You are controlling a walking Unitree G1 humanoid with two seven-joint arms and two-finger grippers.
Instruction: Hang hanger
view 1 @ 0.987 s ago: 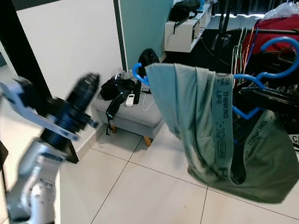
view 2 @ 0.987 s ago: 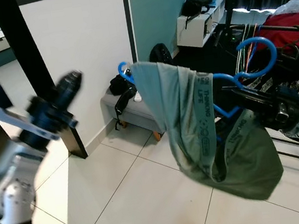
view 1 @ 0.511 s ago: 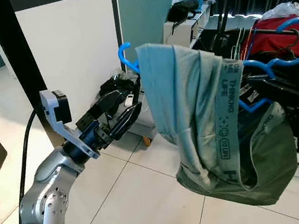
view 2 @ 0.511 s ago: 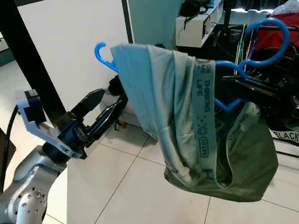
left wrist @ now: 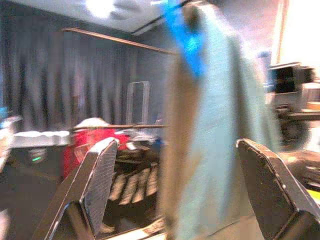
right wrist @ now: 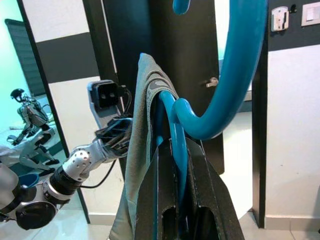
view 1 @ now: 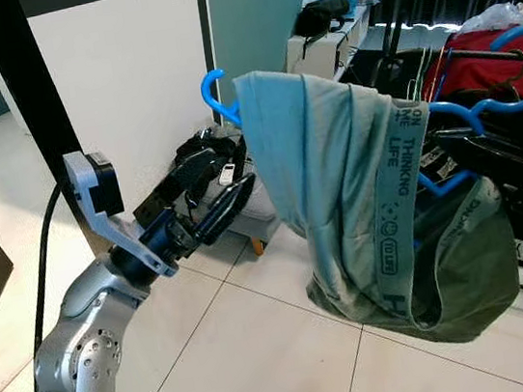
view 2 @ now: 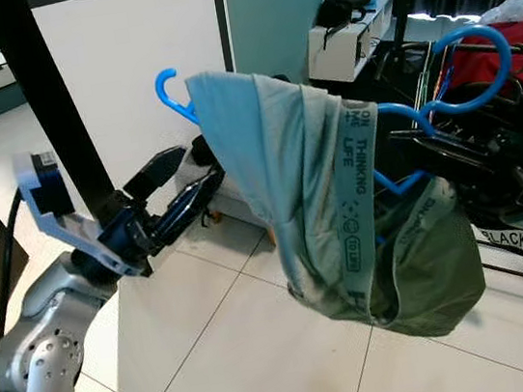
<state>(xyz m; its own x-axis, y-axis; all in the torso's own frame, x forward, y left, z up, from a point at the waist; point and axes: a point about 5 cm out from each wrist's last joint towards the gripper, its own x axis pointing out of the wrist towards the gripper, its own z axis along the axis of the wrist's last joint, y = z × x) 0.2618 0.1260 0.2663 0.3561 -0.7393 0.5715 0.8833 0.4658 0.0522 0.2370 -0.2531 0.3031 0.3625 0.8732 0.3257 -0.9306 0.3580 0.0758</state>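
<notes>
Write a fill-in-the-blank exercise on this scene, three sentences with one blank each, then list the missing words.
1. The plastic hanger clamped in the right gripper is ____ in colour.
2. The jaws of the left gripper, which reaches toward the garment, stand ____.
3. The garment draped over the hanger is mostly ____ in colour.

Missing words: blue; open; green
</notes>
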